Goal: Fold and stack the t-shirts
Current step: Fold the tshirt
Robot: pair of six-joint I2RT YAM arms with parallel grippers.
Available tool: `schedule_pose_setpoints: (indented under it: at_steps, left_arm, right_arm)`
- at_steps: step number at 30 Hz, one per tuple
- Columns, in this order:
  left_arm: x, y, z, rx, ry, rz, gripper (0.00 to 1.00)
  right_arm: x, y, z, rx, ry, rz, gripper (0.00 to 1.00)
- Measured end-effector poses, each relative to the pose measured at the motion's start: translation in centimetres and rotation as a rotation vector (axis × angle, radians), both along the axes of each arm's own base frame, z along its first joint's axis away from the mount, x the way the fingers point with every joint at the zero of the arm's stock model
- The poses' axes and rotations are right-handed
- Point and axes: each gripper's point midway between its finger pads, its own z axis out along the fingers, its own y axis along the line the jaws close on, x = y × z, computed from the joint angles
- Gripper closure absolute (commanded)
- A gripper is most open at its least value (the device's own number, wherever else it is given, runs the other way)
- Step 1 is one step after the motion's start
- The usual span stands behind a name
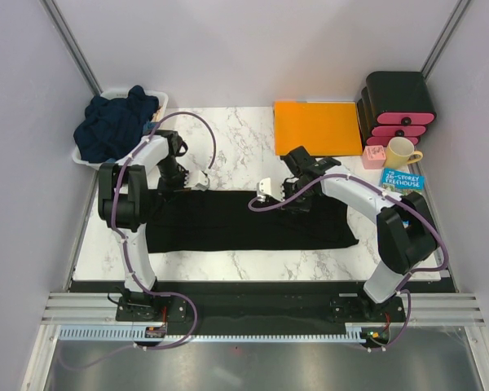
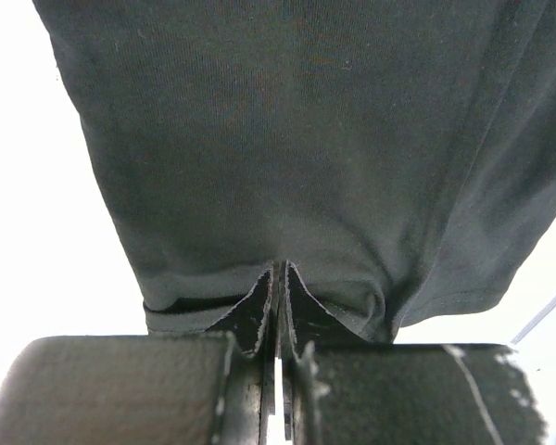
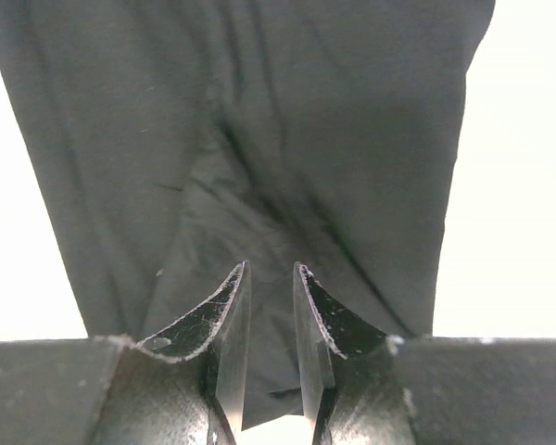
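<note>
Black t-shirt, long flat band

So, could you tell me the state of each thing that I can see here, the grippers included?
black t-shirt, lying on the table as a long folded band, not yet stacked.
navy t-shirts, crumpled in the basket, unfolded.
left gripper, shut on the black t-shirt's edge.
right gripper, slightly open above the cloth.
drawers, all shut.
mug, upright.
book, closed, lying flat.
</note>
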Motion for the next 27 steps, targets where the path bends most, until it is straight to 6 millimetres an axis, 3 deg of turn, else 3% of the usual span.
schedule_pose_setpoints:
  at_steps: [6, 9, 13, 22, 27]
  left_arm:
    - [0.0, 0.0, 0.0, 0.000, 0.000, 0.000, 0.98]
    - [0.0, 0.0, 0.0, 0.000, 0.000, 0.000, 0.98]
    - [-0.2, 0.0, -0.2, 0.002, 0.006, -0.001, 0.98]
    - [-0.2, 0.0, -0.3, 0.001, 0.004, -0.002, 0.98]
    - [-0.1, -0.2, -0.3, 0.001, 0.001, -0.008, 0.98]
  right_arm:
    - [0.8, 0.3, -0.6, 0.003, -0.020, 0.003, 0.74]
    - [0.8, 0.3, -2.0, -0.013, 0.008, 0.006, 0.81]
    - [0.7, 0.2, -2.7, -0.025, 0.025, 0.009, 1.00]
    - [0.1, 0.2, -2.6, -0.022, 0.048, 0.010, 1.00]
    - [-1.3, 0.4, -1.3, -0.003, 0.085, 0.028, 1.00]
